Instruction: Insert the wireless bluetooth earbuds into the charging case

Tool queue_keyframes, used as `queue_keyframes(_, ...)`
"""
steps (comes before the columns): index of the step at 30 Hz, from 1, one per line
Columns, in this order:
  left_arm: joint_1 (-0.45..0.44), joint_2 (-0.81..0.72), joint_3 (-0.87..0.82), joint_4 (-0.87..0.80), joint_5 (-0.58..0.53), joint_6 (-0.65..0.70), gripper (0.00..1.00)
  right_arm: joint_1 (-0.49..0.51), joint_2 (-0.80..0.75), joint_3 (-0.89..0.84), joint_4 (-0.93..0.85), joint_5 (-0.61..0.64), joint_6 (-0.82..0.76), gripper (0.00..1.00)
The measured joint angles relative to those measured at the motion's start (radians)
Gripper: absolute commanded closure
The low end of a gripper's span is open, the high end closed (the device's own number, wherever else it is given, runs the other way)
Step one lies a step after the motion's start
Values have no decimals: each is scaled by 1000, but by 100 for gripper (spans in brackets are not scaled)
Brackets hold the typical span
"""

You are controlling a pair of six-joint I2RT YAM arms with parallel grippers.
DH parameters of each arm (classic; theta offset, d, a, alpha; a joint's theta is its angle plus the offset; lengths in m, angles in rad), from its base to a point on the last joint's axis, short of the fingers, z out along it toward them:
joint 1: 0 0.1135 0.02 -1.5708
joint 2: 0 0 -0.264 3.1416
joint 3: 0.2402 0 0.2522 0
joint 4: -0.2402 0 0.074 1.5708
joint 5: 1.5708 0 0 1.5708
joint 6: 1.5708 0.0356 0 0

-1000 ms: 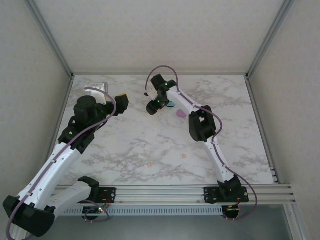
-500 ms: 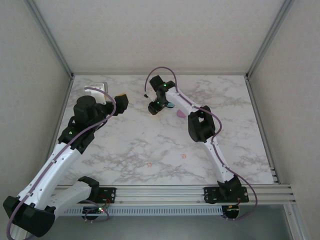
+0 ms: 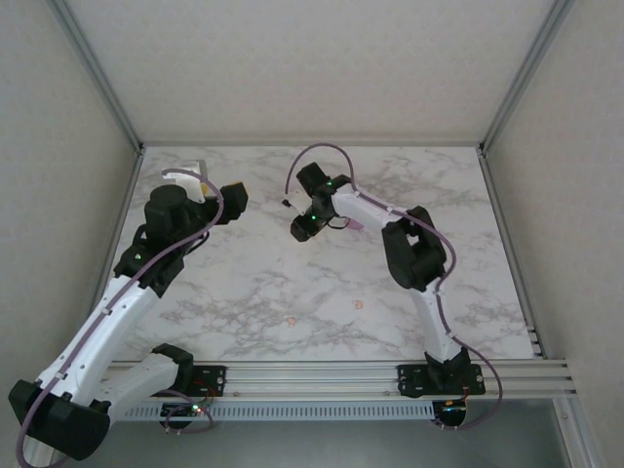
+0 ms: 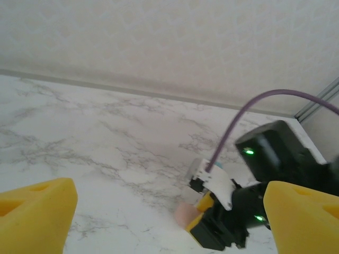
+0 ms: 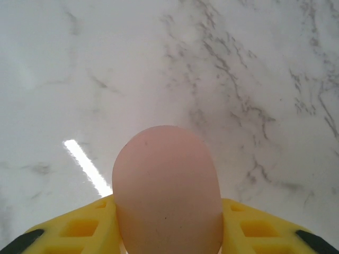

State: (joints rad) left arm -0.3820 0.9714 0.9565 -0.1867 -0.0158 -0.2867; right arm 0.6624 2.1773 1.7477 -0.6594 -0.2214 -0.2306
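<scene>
A white marbled worktop [image 3: 244, 283] is shown from above, enclosed by pale walls, with two white-and-black robot arms mounted at its near edge.

The left gripper [image 3: 232, 198] [image 4: 169, 193] is positioned over the far left part of the worktop. Its yellow jaws are spread wide apart, and nothing is held between them.

The right gripper [image 3: 303, 230] [image 4: 197, 222] [image 5: 167, 233] is reached toward the far middle of the worktop and pointed down at it. Its yellow jaws are clenched on a pink oval case [image 5: 167, 185] [image 4: 185, 214], which is pressed on both sides and sticks out past the jaw tips. The case is smooth, rounded and closed. Whether it touches the worktop cannot be told.

An orange-pink earbud [image 3: 291, 320] is seen lying on the bare worktop near the front, roughly midway between the two arms. A second earbud [image 3: 358, 305] of the same colour is lying to its right, near the right arm's lower section. Both are tiny, are well apart from the two grippers and from the case, and are not touched by anything.

A small lilac shape [image 3: 357, 226] is glimpsed just beside the right arm, partly hidden by it; what it is cannot be told.
</scene>
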Motion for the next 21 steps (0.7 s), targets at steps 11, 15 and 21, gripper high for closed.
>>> queue_keyframes(11,6,158,87,10,295,-103,18,25,-665,-507,410,-53,32,68)
queue_keyframes(15,-3,240,149,36,435,-148,20,54,-757,-532,454,-52,21,67)
queue_keyframes(21,-54,301,194,53,568,-163,21,65,-794,-542,462,-33,8,67)
